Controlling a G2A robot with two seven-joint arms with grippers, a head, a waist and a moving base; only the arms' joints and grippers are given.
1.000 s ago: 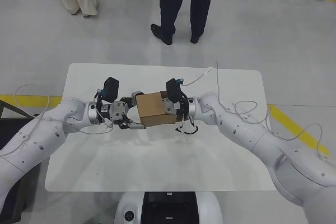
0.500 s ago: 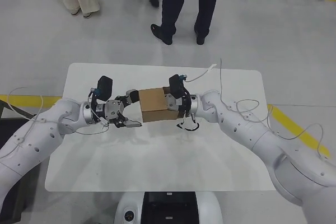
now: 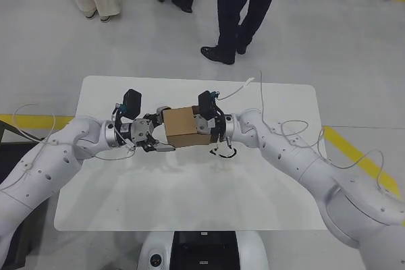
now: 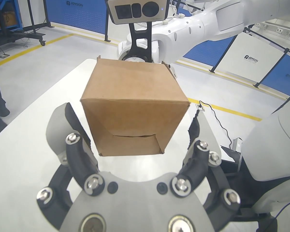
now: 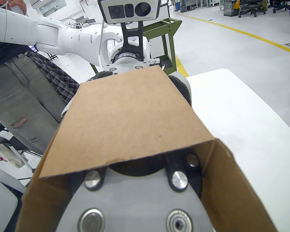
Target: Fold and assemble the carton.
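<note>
Left wrist view: lettered blue panels behind brown carton

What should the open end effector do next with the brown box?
Probably ease the left end effector forward and close on the carton: its fingers stand open either side of the carton's folded end, not touching, while the right arm holds the other end.

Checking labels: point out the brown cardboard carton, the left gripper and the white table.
brown cardboard carton [image 4: 133, 119]: left wrist view, near face.
left gripper [image 3: 160, 129]: top view, between its jaws.
white table [image 3: 189, 196]: top view, bare surface.
</note>
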